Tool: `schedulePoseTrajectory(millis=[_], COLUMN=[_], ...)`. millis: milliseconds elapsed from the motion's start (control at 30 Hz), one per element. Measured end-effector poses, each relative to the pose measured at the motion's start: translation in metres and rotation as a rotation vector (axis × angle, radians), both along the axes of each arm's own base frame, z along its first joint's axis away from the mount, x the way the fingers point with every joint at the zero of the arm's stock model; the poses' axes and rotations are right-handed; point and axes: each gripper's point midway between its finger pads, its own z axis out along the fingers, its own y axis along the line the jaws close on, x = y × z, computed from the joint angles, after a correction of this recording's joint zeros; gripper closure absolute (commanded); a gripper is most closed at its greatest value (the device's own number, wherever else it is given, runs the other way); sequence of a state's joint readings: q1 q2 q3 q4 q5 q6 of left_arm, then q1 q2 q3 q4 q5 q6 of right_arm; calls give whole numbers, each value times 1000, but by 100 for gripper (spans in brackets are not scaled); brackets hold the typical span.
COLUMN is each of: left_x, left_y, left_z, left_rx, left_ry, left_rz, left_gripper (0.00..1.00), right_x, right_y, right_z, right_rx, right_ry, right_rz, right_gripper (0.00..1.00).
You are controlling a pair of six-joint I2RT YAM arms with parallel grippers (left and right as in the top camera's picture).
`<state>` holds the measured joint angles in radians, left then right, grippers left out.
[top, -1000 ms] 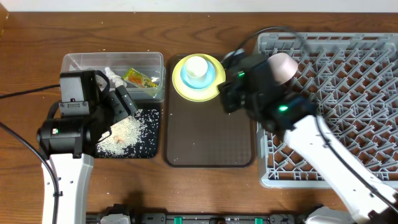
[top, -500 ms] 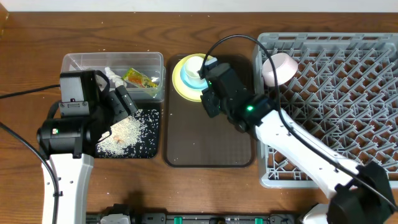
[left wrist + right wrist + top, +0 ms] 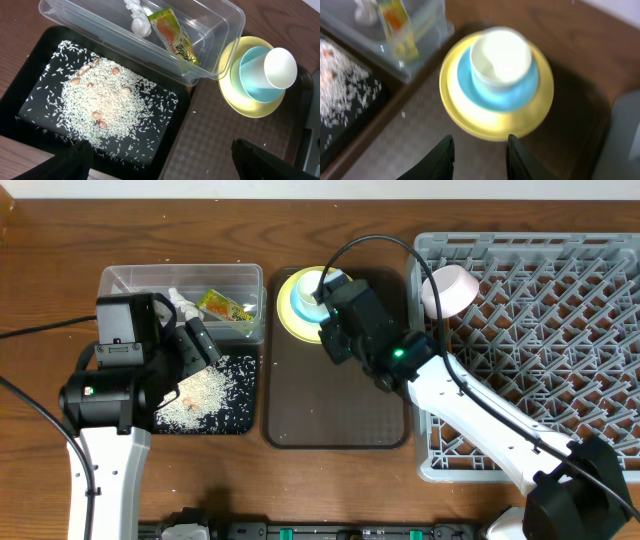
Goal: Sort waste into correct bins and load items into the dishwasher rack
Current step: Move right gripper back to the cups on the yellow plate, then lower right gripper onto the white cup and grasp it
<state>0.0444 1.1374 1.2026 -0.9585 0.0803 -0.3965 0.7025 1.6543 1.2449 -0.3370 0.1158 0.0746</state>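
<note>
The cup (image 3: 500, 52) sits in the blue bowl (image 3: 522, 90), and the bowl sits on the plate (image 3: 470, 117) at the back end of the brown tray (image 3: 335, 400). My right wrist view is blurry, and from above my right arm hides part of the stack. The right gripper (image 3: 480, 142) hangs above the plate, with its fingers a little apart and nothing between them. The left gripper (image 3: 160, 147) is spread wide above the rice (image 3: 105, 100) on the black tray (image 3: 30, 107), and it holds nothing.
</note>
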Motion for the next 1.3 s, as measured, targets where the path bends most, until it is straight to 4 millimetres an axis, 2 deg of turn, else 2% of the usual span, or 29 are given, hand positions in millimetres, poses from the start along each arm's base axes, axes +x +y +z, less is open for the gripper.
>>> schedulePoseTrajectory(millis=[133, 233, 433, 567, 667, 1000, 1133, 1300], left_x=[0, 0, 0, 0, 0, 0, 0, 0], left_y=[0, 0, 0, 0, 0, 0, 0, 0], left_z=[0, 0, 0, 0, 0, 0, 0, 0], left_rx=[0, 0, 0, 0, 0, 0, 0, 0], left_ry=[0, 0, 0, 0, 0, 0, 0, 0], left_rz=[0, 0, 0, 0, 0, 0, 0, 0], left_gripper=[9, 9, 9, 9, 9, 9, 9, 9], right_x=[-3, -3, 16, 23, 31, 62, 66, 69], right_y=[-5, -7, 4, 14, 25, 55, 55, 55], right_z=[-2, 7, 66, 80, 66, -31, -48, -46], right_rx=[-30, -35, 47, 80, 68, -69, -103, -123], right_ry=[27, 43, -44, -73, -74, -56, -54, -79], right_rz=[-5, -9, -11, 10, 42, 163, 173, 182], right_gripper=[66, 66, 59, 51, 47, 48, 50, 53])
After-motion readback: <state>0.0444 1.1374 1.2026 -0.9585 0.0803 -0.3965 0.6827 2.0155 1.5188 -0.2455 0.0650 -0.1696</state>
